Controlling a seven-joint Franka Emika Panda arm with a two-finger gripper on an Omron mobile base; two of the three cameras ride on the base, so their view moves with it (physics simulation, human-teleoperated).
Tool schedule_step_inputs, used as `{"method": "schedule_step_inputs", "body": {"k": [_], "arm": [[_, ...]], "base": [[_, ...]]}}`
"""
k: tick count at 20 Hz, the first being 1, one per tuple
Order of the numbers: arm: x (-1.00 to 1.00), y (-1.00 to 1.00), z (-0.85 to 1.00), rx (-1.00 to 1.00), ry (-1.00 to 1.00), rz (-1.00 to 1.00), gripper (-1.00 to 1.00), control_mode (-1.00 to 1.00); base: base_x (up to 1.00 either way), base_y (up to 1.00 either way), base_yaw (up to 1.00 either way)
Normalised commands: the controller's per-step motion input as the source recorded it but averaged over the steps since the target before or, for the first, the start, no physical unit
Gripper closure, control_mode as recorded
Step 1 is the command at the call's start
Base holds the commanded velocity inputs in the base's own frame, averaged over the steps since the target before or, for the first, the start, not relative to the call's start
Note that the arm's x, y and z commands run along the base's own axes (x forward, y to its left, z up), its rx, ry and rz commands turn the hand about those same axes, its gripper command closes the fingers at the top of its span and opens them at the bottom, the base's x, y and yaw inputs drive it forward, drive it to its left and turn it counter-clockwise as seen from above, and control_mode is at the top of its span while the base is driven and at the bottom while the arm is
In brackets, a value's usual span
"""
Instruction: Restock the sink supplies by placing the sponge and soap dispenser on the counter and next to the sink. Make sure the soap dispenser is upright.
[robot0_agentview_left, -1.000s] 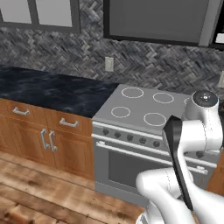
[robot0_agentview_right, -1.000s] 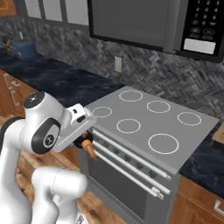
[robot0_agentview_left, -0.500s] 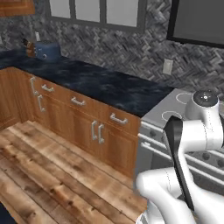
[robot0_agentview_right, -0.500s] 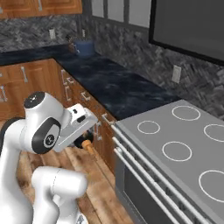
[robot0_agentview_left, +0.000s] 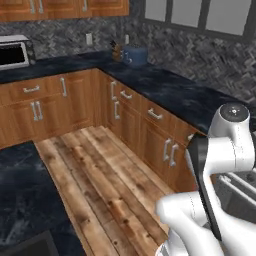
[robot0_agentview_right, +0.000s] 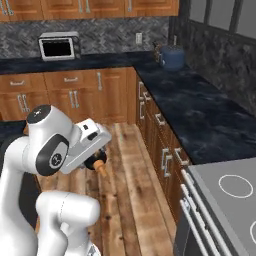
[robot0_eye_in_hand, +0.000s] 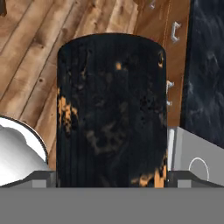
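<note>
Soap dispenser (robot0_eye_in_hand: 111, 111) clamped in claw (robot0_agentview_right: 96, 162), orange spout poking out below, carried above wood floor (robot0_agentview_left: 100, 175). Dark tabletop (robot0_agentview_right: 200, 107) right; blue pot (robot0_agentview_right: 172, 56) and microwave (robot0_agentview_right: 59, 46) on far corner.

Soap dispenser (robot0_eye_in_hand: 111, 113) held between the pincer (robot0_eye_in_hand: 111, 177) tips — over the floor (robot0_agentview_left: 95, 175), counter (robot0_agentview_right: 200, 107) to the right
</note>
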Motion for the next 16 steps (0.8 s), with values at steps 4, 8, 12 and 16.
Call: {"method": "schedule_step_inputs", "body": {"k": [4, 8, 12, 16], "arm": [[0.00, 0.00, 0.00, 0.00, 0.00, 0.00, 1.00, 1.00], [0.00, 0.00, 0.00, 0.00, 0.00, 0.00, 1.00, 1.00], [0.00, 0.00, 0.00, 0.00, 0.00, 0.00, 1.00, 1.00], [0.00, 0.00, 0.00, 0.00, 0.00, 0.00, 1.00, 1.00]], "base": [[0.16, 0.03, 0.56], [0.23, 0.09, 0.56], [0.07, 0.02, 0.55], [0.00, 0.00, 0.51]]}}
